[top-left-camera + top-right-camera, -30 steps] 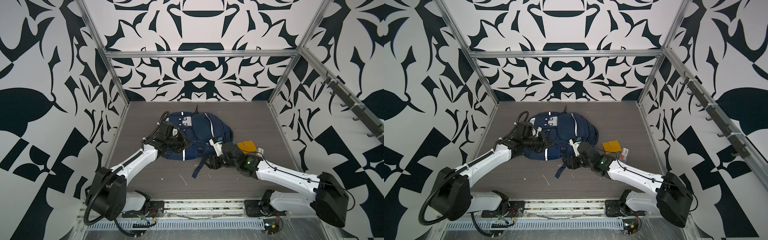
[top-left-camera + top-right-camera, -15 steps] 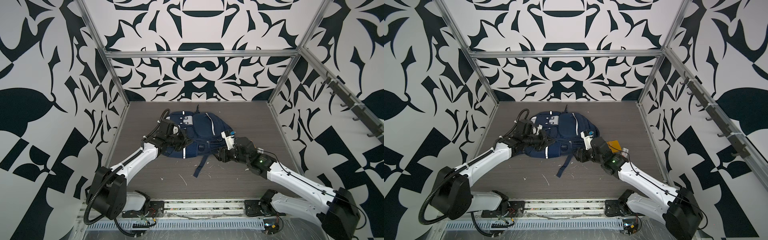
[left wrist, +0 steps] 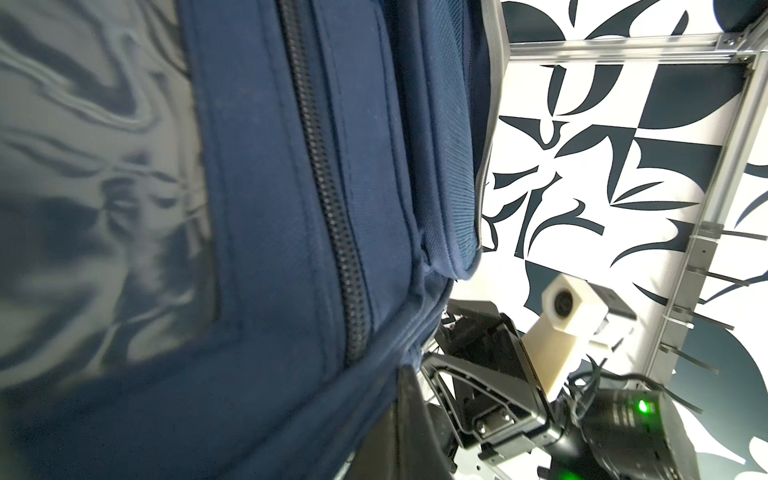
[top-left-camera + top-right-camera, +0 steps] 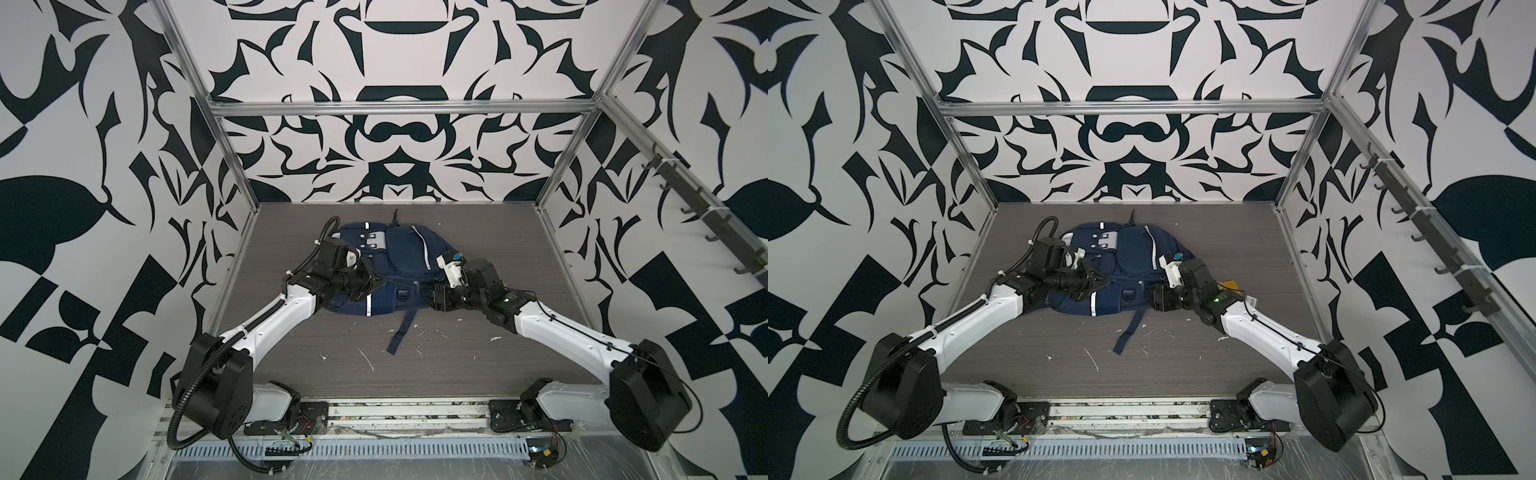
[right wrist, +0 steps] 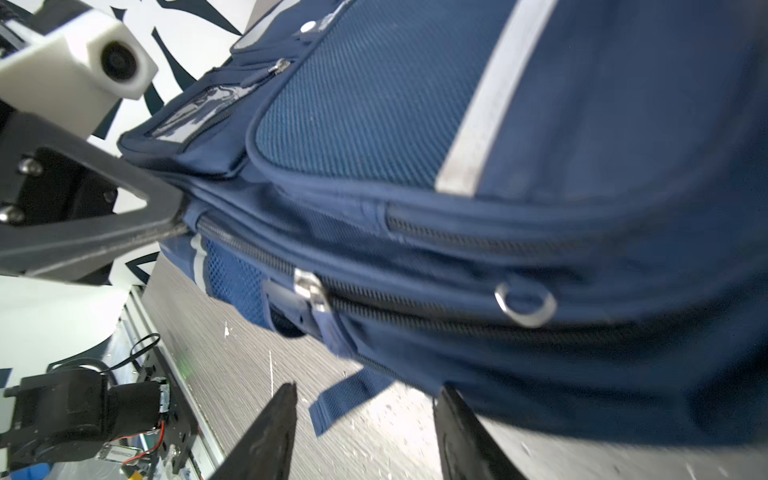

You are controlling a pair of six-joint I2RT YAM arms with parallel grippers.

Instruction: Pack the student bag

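black-and-white patterned walls (image 4: pixel 395 62), grey wood-grain floor (image 4: pixel 415 374), aluminium frame rails (image 4: pixel 399 109), wall hooks (image 4: pixel 706 210)

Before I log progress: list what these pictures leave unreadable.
Left gripper: the right wrist view shows its shut tip at the student bag's zip seam; whether it pinches a pull, fabric or nothing is hidden by the tip itself.
Orange flat item: a top view shows one corner; the right arm covers the rest.
Bag interior: no view looks inside.
Clear pocket window: left wrist view, too close and blurred.
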